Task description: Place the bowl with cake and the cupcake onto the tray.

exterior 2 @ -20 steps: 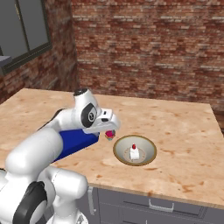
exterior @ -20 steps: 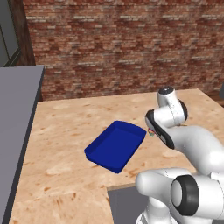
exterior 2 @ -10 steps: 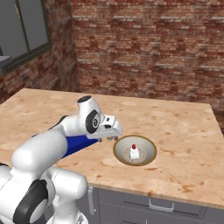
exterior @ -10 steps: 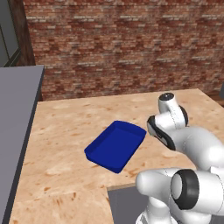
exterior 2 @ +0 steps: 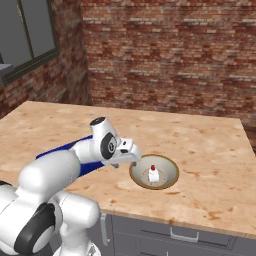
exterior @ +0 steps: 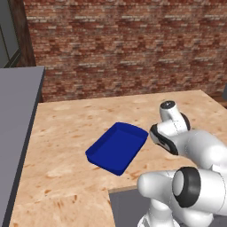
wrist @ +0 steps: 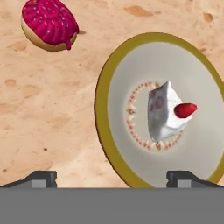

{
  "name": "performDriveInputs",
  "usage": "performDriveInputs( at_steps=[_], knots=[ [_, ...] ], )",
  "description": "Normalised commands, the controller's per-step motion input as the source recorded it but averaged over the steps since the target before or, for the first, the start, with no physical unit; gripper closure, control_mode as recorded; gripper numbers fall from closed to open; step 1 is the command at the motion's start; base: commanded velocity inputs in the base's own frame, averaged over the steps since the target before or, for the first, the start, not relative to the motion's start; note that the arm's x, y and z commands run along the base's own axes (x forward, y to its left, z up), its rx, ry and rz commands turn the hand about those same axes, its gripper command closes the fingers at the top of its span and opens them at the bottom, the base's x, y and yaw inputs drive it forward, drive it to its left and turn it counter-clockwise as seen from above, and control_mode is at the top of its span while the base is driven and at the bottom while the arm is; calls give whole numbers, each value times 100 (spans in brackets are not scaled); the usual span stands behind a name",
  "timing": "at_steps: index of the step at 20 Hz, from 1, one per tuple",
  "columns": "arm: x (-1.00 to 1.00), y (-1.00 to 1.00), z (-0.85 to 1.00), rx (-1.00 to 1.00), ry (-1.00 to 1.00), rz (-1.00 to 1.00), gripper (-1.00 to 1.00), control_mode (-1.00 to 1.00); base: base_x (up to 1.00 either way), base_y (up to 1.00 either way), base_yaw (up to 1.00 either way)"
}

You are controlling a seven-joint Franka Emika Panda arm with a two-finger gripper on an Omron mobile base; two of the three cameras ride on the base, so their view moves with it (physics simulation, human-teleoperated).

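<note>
Jaws point(wrist: 111, 177) wide over bowl point(wrist: 109, 131), cupcake point(wrist: 49, 24) beside

No readable text, label, brand, number or sign appeared anywhere in these views except a round emblem on the arm's wrist joint. The blue tray point(exterior: 116, 147), the bowl with cake point(exterior 2: 154, 172) in it and the cupcake point(wrist: 49, 25) were all unmarked, as were the brick wall and surface.

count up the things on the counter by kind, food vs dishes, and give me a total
food: 2, the cupcake and the cake slice
dishes: 2, the bowl holding the slice and the blue tray
total: 4
</note>
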Motion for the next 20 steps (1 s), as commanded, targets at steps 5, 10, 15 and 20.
performDriveInputs(
  at_steps=[5,10,15,20],
  knots=[
    [0,-3,-21,-1,0,0,-100,-100,0,0,0],
    [7,-3,-18,-1,0,0,-100,-100,0,0,0],
    [9,-8,-14,0,0,0,-100,-100,0,0,0],
    [12,-12,-11,0,0,0,-100,-100,0,0,0]
  ],
)
